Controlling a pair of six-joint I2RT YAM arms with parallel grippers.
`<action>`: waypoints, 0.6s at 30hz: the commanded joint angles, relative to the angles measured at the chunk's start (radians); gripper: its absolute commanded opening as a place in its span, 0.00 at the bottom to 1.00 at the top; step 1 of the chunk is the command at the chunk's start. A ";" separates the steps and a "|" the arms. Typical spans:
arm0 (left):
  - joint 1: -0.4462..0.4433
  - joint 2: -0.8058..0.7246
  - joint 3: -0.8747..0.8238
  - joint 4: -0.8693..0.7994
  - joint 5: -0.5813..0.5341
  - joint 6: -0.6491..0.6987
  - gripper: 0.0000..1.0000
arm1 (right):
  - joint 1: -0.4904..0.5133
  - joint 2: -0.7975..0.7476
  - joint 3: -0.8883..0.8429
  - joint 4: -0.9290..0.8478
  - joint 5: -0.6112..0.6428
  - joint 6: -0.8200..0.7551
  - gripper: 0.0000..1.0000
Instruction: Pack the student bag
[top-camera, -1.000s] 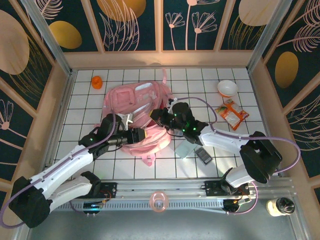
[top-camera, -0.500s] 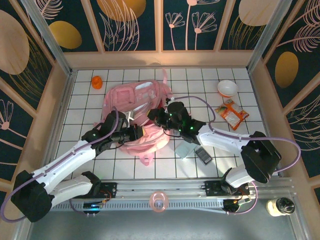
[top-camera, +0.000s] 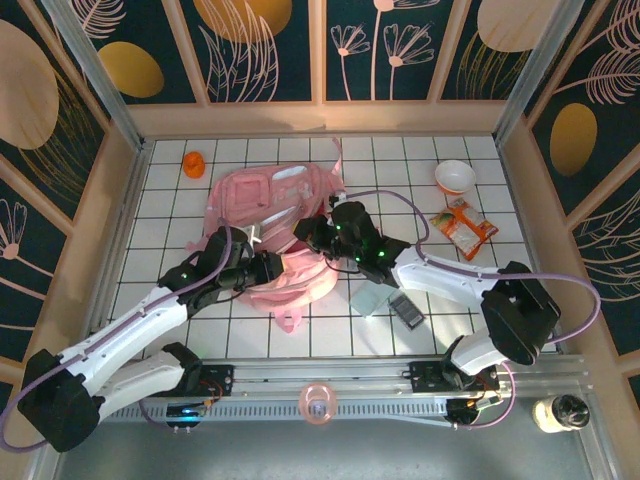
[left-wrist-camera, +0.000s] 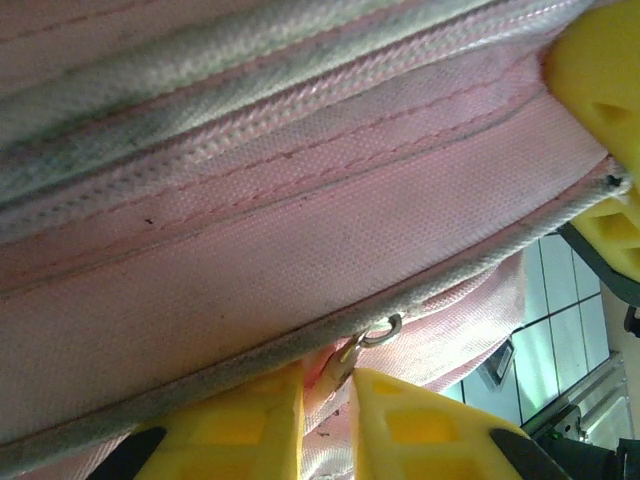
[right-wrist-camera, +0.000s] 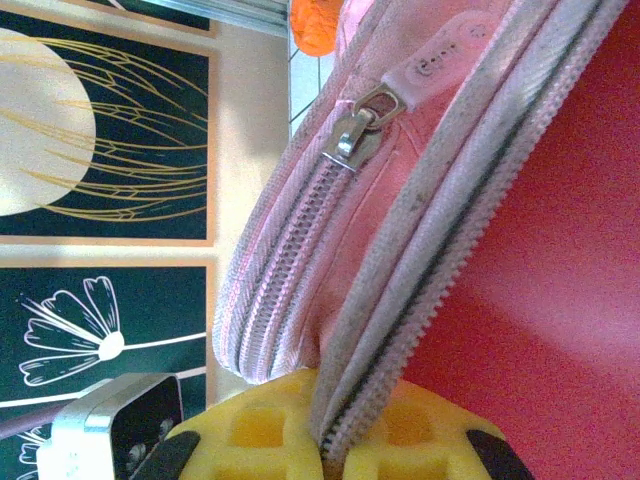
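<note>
Pinching the zipper edge of the student bag (top-camera: 265, 190), right gripper (right-wrist-camera: 325, 425) largely cropped, left gripper (left-wrist-camera: 328, 395) slightly open around a zipper pull, drawn slightly leftward since.

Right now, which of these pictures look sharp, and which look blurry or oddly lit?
Top external: evenly lit and sharp, the student bag clear on the tiles. Left wrist: very close, bag weave crisp, the left gripper's yellow fingers softer. Right wrist: zipper pull sharp, red area smooth, without detail.
</note>
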 joint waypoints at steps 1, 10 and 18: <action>0.009 0.016 -0.005 0.006 -0.038 -0.031 0.21 | 0.018 -0.012 0.072 0.058 0.018 -0.039 0.00; 0.009 0.038 0.012 -0.040 -0.118 -0.020 0.18 | 0.053 -0.017 0.109 -0.013 0.073 -0.062 0.00; 0.009 -0.012 0.013 -0.137 -0.237 -0.006 0.00 | 0.007 -0.048 0.080 -0.058 0.045 -0.087 0.00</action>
